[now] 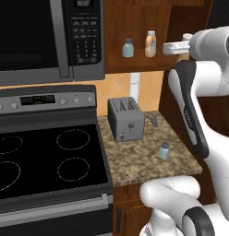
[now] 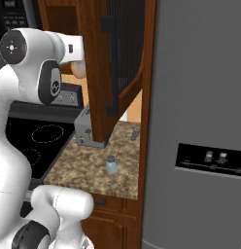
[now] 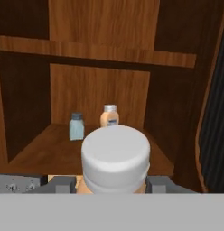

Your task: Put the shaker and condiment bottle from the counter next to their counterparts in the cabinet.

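Peach-orange condiment bottle (image 3: 115, 160), white cap toward the camera, clenched between the jaws of the gripper (image 3: 114, 184) at the mouth of the cabinet (image 3: 100, 54). Step in hand: carrying it in. Ahead of the jaws stand the counterparts (image 3: 109, 116); next, advance and set it beside them. The shaker (image 1: 164, 150) waits on the counter (image 1: 135, 161) below.

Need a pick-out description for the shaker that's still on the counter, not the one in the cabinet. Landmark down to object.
Start at the black glass stovetop; directly beside it is the speckled granite counter with a grey toaster at the back. In front of the toaster, nearer the counter's front edge, stands the shaker. It is a small pale blue-grey jar with a grey cap; its twin sits up on the cabinet shelf, beside an orange bottle.
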